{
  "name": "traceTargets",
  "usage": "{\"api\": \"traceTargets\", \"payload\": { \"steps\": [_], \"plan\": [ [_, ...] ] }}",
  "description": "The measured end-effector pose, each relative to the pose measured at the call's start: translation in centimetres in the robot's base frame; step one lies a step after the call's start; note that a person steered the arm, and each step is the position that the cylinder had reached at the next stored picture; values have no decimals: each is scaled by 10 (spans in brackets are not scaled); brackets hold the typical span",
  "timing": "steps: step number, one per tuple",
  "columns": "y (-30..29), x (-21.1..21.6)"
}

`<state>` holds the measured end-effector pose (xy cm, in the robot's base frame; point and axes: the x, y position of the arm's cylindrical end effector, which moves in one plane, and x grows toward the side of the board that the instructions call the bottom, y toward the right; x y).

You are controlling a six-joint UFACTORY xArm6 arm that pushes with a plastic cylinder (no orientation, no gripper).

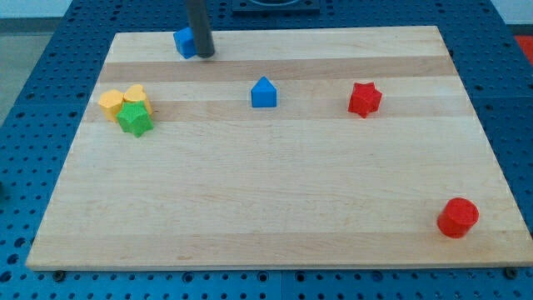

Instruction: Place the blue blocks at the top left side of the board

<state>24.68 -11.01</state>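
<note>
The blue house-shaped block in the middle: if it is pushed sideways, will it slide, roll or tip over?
The blue house-shaped block will probably slide: it seems to rest on a flat face on the smooth board. It looks squat, so tipping seems unlikely. An off-centre push from my tip might turn it.

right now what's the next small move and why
Probably stay low and push the blue block at the view's top left further left, toward the board's top left corner. My tip sits against that block's right side, already near the board's top left edge.
</note>
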Motion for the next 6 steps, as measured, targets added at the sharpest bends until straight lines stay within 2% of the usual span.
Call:
{"api": "traceTargets", "payload": {
  "steps": [1,2,3,4,5,6],
  "plan": [
    [-30,-34],
    [-89,-11],
    [-79,-19],
    [-39,-6],
    [-81,8],
    [-82,32]
  ]
}}
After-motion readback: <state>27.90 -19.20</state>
